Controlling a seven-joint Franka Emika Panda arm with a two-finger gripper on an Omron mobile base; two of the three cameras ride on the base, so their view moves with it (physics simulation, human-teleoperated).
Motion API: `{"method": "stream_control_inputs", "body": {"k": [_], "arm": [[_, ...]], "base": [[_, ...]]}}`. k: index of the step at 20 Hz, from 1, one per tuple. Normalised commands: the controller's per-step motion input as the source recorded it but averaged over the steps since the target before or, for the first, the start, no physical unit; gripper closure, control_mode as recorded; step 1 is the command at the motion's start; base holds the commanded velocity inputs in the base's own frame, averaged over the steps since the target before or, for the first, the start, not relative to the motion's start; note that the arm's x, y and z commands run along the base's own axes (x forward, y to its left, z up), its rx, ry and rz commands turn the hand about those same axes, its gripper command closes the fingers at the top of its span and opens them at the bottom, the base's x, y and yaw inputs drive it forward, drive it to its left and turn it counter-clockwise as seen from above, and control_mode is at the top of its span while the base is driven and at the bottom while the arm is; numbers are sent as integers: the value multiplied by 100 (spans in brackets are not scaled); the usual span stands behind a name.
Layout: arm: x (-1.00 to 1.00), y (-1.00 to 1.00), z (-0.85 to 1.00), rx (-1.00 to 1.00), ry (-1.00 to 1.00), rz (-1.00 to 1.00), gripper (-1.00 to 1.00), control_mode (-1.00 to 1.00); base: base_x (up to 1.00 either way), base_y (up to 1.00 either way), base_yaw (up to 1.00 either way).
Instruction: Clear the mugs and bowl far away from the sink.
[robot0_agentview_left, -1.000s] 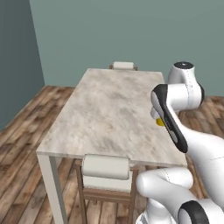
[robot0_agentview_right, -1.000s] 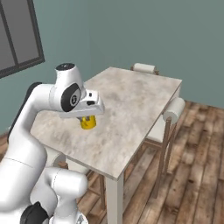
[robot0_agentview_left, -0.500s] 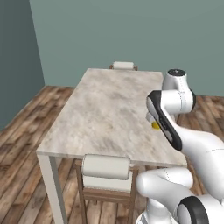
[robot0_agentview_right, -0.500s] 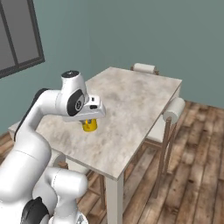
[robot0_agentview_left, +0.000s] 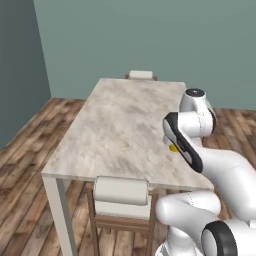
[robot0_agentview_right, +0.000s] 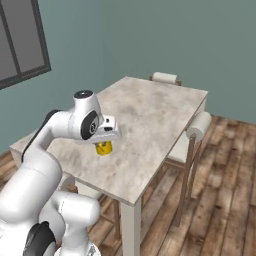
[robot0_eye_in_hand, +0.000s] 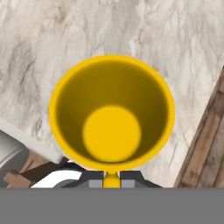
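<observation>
- Left base view: the white arm's jaws are hidden behind the wrist; a sliver of the small yellow mug (robot0_agentview_left: 173, 148) shows beside the forearm, near the right long edge of the pale marble-patterned rectangular surface (robot0_agentview_left: 120, 125), towards its near right corner.
- Left base view: a wooden chair with a white cushioned back (robot0_agentview_left: 121, 192) is tucked under the near short edge; a second chair back (robot0_agentview_left: 140, 75) stands at the far short edge.
- Right base view: the gripper (robot0_agentview_right: 103, 142) points down with the yellow mug hanging upright just below the hand, over the surface's near half. Whether the mug's base touches the marble cannot be told.
- Right base view: a third chair with a white rolled back (robot0_agentview_right: 198, 127) sits along the right long edge.
- Hand view: looking straight down into the mug's round open mouth; its yellow handle sits pinched between the two dark finger tips (robot0_eye_in_hand: 131, 175), jaws narrow and clamped on it. Marble lies below, with the surface's edge and brown wooden floor planks (robot0_eye_in_hand: 205, 144) to the right.
</observation>
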Motion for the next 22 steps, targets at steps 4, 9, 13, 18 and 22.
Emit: {"method": "stream_control_inputs", "body": {"k": [4, 9, 13, 18, 22], "arm": [[18, 0, -30, 0, -4, 0, 100, -100], [14, 1, -29, 1, -8, 0, 100, -100], [26, 0, -33, 3, -6, 0, 100, -100], [31, 0, -22, 9, -2, 0, 100, -100], [35, 0, -22, 11, 0, 0, 100, -100]], "base": [[0, 0, 0], [0, 0, 0], [0, 0, 0], [0, 0, 0], [0, 0, 0]]}}
